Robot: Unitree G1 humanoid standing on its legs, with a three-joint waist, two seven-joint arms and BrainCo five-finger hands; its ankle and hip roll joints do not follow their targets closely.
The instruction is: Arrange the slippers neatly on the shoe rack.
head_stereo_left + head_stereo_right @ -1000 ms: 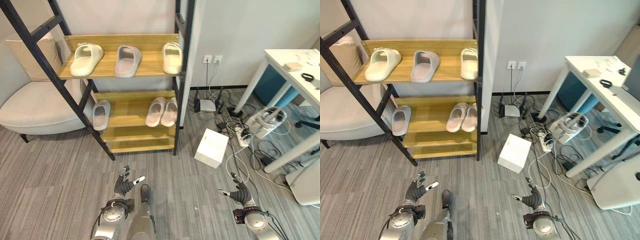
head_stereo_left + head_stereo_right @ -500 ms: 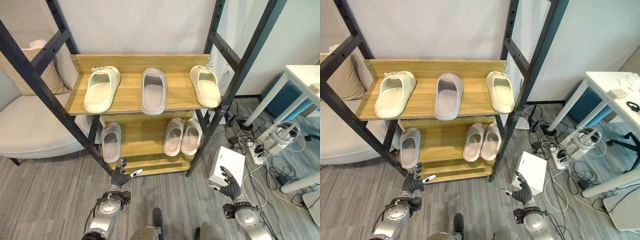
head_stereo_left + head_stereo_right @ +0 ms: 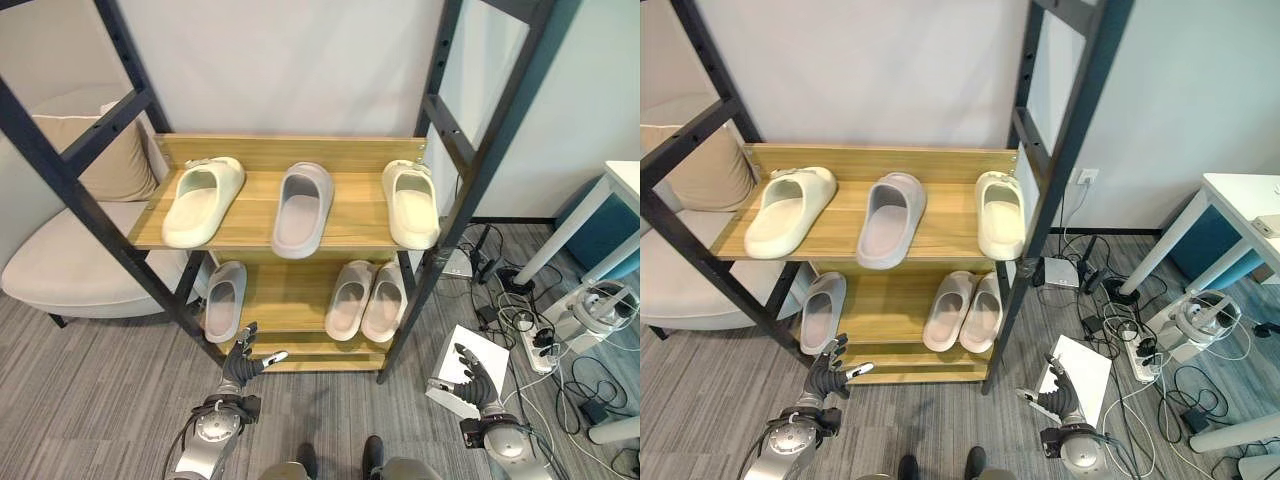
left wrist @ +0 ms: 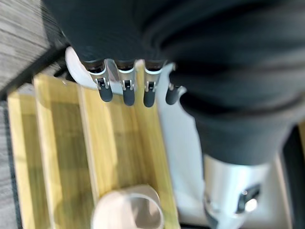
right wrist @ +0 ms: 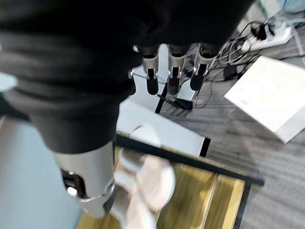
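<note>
The shoe rack (image 3: 290, 150) has black slanted posts and wooden shelves. On its top shelf lie a pale green slipper (image 3: 203, 200) at the left, a grey slipper (image 3: 302, 208) in the middle and a cream slipper (image 3: 410, 203) at the right. Below them, a second grey slipper (image 3: 225, 300) lies at the left and a pink pair (image 3: 367, 300) side by side at the right. My left hand (image 3: 240, 368) hangs low before the bottom shelf, open and empty. Over the floor to the right of the rack, my right hand (image 3: 473, 375) is open too, holding nothing.
A beige armchair (image 3: 60, 270) with a cushion (image 3: 95, 160) stands left of the rack. On the floor to the right lie a white box (image 3: 450, 388), a power strip (image 3: 535, 340) and tangled cables. A white table leg (image 3: 585, 220) stands at the far right.
The camera has come closer to the rack, which now looms larger and more centred. Both hands stay low, open and empty; no slipper has moved.
</note>
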